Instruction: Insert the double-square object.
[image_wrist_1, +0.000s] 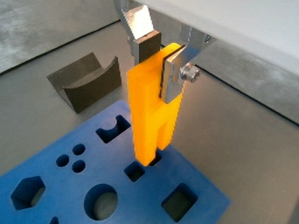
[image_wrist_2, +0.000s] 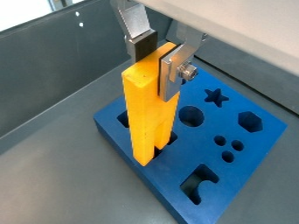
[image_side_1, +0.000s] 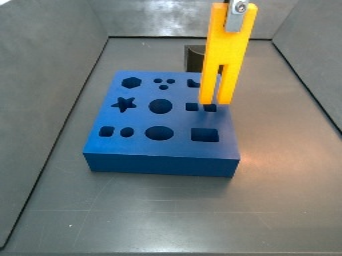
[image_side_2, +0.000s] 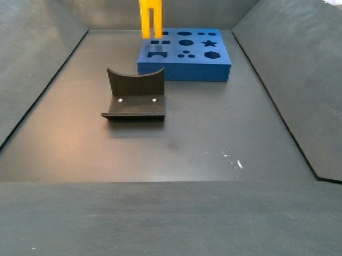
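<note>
Over the blue block (image_side_1: 160, 118), upright: the double-square object (image_side_1: 222, 62), long axis vertical, slotted end pointing down, two prongs at the block's top face near the edge that is on the right in one side view. In a side view, prong tips level with two small square holes (image_side_1: 201, 105) in the block; cannot tell whether tips touch the block or sit inside. In a wrist view, lower end of the yellow bar (image_wrist_1: 156, 103) meeting the block right at such a hole, slot visible between the prongs. In a wrist view, broad yellow face (image_wrist_2: 149, 109) seen edge-on to the block's side, bottom at the block's border.

At the bar's upper end, the claw (image_wrist_1: 162, 58), clamped on the double-square object: silver fingers (image_wrist_1: 142, 28) with dark pads pressed on opposite flat faces, seen in both wrist views (image_wrist_2: 160, 54). In a side view only the claw's tip (image_side_1: 238, 9) showing at the frame's upper edge, above the bar.

On the grey desk (image_side_2: 174, 150), well apart from the blue block (image_side_2: 186, 53), the dark grey curved block (image_side_2: 134, 96), hollow side up. Behind the block, yellow bar (image_side_2: 150, 18) standing straight, top cut by the frame; claw out of sight there.
</note>
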